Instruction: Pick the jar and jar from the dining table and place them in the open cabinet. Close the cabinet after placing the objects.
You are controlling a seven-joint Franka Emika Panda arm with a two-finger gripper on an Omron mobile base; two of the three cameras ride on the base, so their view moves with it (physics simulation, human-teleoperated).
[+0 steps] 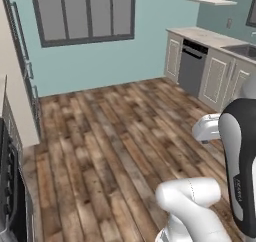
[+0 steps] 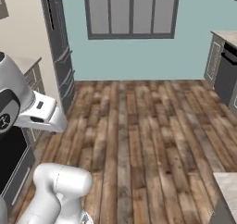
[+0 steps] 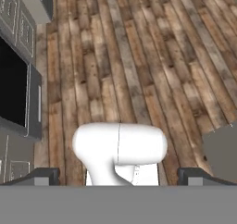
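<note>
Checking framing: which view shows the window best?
Right base view: the window sits near centre, facing the camera, its lower frame and panes evenly visible. Left base view shows it from an angle, up in the left part. Hand view looks down at the wood floor.

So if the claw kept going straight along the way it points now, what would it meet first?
Probably the wooden floor: the open claw looks down over bare planks, with the dark oven front off to one side. Depth is hard to judge, so this is a guess.

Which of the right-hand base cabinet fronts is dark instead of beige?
The dishwasher front, set between two beige panelled cabinet doors under the stone counter: it is flat dark grey; the doors are light and framed.
</note>
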